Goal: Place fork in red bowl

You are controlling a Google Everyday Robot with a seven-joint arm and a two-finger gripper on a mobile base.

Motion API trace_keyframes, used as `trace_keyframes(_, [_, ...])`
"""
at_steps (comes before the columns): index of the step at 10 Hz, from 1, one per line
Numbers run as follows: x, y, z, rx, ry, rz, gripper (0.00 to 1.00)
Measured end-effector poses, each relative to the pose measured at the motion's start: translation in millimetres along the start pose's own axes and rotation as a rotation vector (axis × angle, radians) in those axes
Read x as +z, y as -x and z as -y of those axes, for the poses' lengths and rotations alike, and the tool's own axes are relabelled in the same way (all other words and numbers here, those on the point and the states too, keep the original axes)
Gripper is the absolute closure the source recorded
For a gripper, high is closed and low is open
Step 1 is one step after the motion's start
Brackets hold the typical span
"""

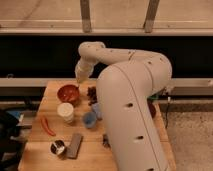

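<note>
The red bowl [67, 93] stands on the far left part of the wooden table [37, 150]. It is round and orange-red with a glossy inside. My gripper [79, 80] hangs at the end of the white arm, just above the bowl's far right rim. I cannot make out the fork, neither at the gripper nor on the table. The big white arm body [130, 115] fills the right half of the view and hides that side of the table.
A white cup [65, 112] stands in front of the bowl, with a blue cup [90, 120] to its right. A red chili [47, 126], a grey block [75, 145] and a metal can [58, 148] lie nearer. A dark item [92, 93] sits right of the bowl.
</note>
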Motion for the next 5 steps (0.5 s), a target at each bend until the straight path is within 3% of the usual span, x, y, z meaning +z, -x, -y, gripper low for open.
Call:
trace_keyframes(3, [23, -2, -9, -0.006, 0.039, -0.055, 0.42])
trace_keyframes(5, [33, -2, -11, -0.012, 0.046, -0.077, 0.23])
